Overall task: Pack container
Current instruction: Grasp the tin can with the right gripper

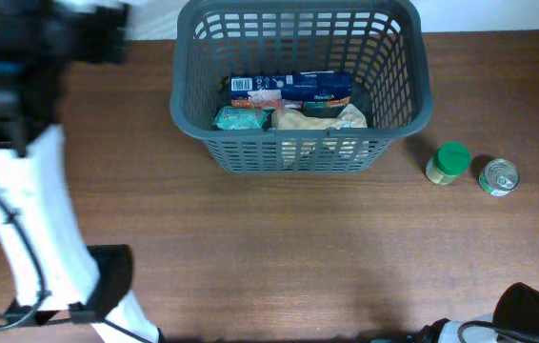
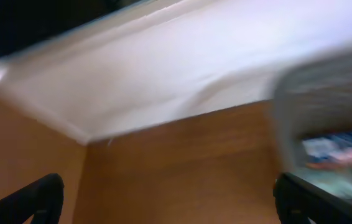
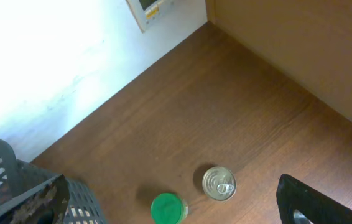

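The container (image 1: 298, 152) is a large dark grey lattice basket at the back middle of the table. It holds a blue package (image 1: 293, 89), a teal packet (image 1: 239, 118) and a beige packet (image 1: 322, 119). My left gripper (image 2: 170, 202) is open and empty over bare table left of the container (image 2: 325, 106); its view is motion-blurred. My right gripper (image 3: 170, 198) is open and empty, high above a green-lidded jar (image 3: 166, 208) and a tin can (image 3: 218, 183). The container's corner (image 3: 2, 180) shows at the left of the right wrist view.
The jar (image 1: 449, 163) and the can (image 1: 498, 177) stand side by side right of the container. The left arm (image 1: 31, 191) spans the table's left side. Part of the right arm (image 1: 531, 312) shows at the bottom right. A white wall borders the back.
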